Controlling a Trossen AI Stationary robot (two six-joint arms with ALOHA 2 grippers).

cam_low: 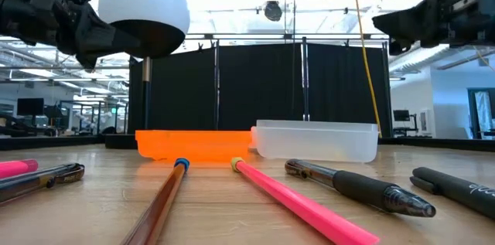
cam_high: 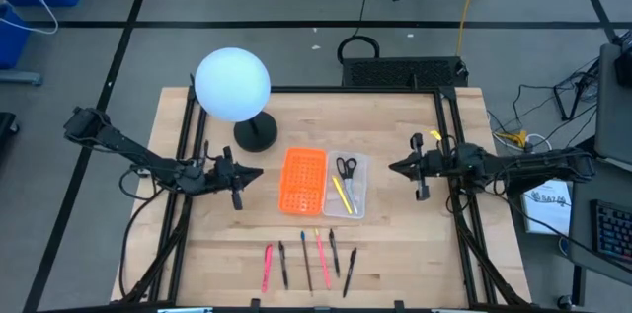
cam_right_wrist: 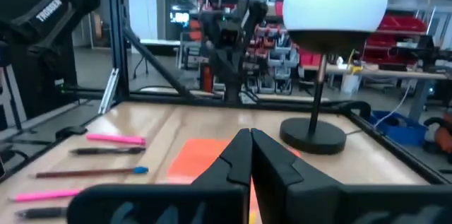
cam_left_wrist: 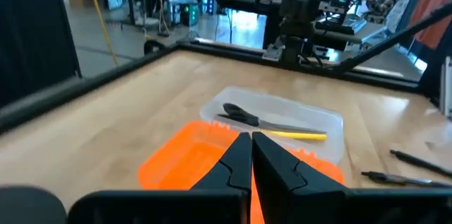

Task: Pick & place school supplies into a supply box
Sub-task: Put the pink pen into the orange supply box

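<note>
The clear supply box (cam_high: 347, 185) sits mid-table, joined to an orange perforated panel (cam_high: 303, 180) on its left. Inside it lie black-handled scissors (cam_high: 346, 167) and a yellow pencil (cam_high: 342, 195); the left wrist view shows the scissors (cam_left_wrist: 244, 116) and pencil (cam_left_wrist: 296, 133) too. Several pens and pencils lie in a row near the table's near edge: a pink one (cam_high: 267, 267), dark ones (cam_high: 284, 265), a red one (cam_high: 322, 256). My left gripper (cam_high: 259, 174) hovers shut left of the panel. My right gripper (cam_high: 392, 167) hovers shut right of the box.
A lamp with a white globe (cam_high: 232, 84) and black round base (cam_high: 256, 135) stands behind the panel, near the left gripper. Black frame rails (cam_high: 449, 116) run along the table's sides and far edge. Bare wood lies between the box and the pen row.
</note>
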